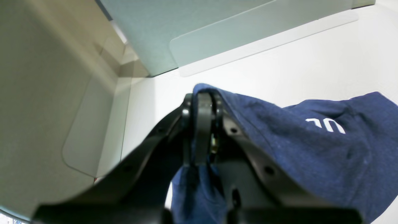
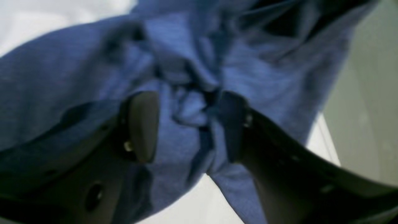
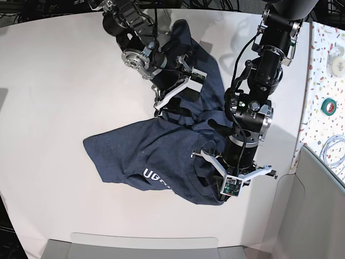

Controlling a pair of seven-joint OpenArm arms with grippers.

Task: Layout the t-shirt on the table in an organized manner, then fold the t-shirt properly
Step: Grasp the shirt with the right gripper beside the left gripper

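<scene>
The dark navy t-shirt (image 3: 135, 154) lies crumpled across the middle of the white table (image 3: 54, 81), its white lettering (image 3: 156, 178) facing the near edge. My left gripper (image 1: 203, 102) is shut on a fold of the shirt's edge and holds it off the table (image 1: 311, 62); in the base view the left gripper (image 3: 215, 175) is at the shirt's near right corner. My right gripper (image 2: 188, 124) stands open, one finger (image 2: 143, 124) on each side of a bunched ridge of cloth (image 2: 189, 105). In the base view the right gripper (image 3: 172, 105) is over the shirt's far part.
A speckled surface (image 3: 323, 70) lies beyond the table's right edge with a green tape roll (image 3: 329, 106), a white roll (image 3: 337, 51) and a coiled cable (image 3: 334, 151). Grey translucent panels stand along the near edge (image 3: 145, 245) and the near right corner (image 3: 318, 205).
</scene>
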